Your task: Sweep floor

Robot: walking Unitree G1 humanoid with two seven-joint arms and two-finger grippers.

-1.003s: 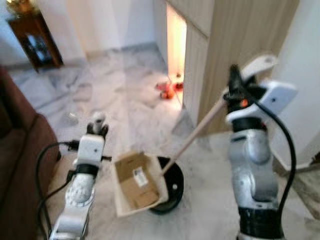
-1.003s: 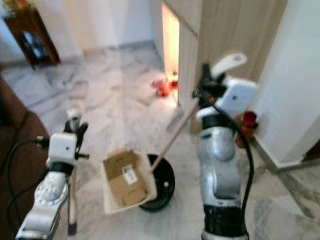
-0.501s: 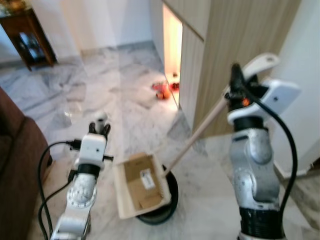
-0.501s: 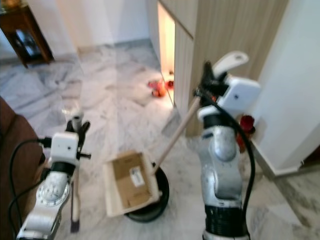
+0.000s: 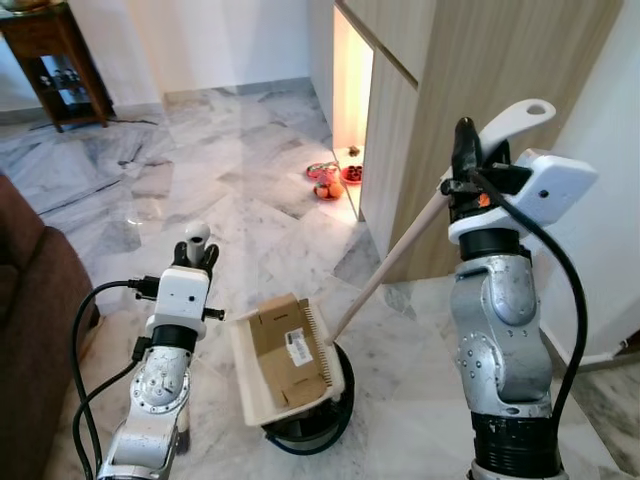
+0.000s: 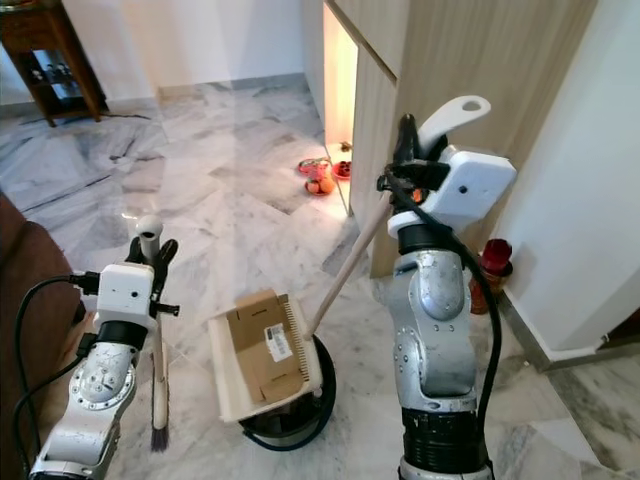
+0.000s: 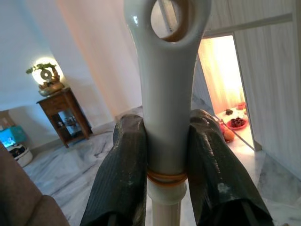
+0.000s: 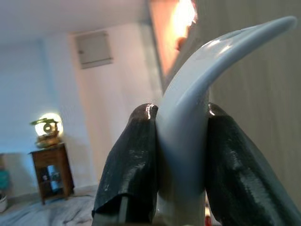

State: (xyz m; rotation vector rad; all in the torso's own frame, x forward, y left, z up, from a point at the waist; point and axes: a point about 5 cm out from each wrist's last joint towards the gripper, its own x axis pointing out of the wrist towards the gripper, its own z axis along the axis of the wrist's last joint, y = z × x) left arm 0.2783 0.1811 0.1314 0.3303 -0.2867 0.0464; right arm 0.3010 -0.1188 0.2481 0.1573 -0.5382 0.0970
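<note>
My right gripper [image 5: 465,165] is raised at the right, shut on the white grip [image 8: 188,141] of a long wooden handle [image 5: 390,265]. That handle slants down to a cream dustpan [image 5: 240,375] in the middle of the floor. A flattened cardboard box [image 5: 285,350] lies in the pan. My left gripper [image 6: 150,245] stands lower on the left, shut on the white looped top [image 7: 167,94] of a hand brush [image 6: 158,370]. The brush hangs straight down, with its dark bristles near the marble floor [image 5: 230,200].
A black round bin stands under the dustpan. Red plates of fruit [image 5: 328,180] sit by the lit opening in the wooden cabinet [image 5: 480,80]. A brown sofa [image 5: 30,300] is on the left, a dark side table [image 5: 50,50] at the back, a red object [image 6: 495,255] by the right wall.
The camera has moved and the picture has sharpened. Both grippers keep their hold. The dustpan has turned slightly over the black bin, so its comb edge now shows.
</note>
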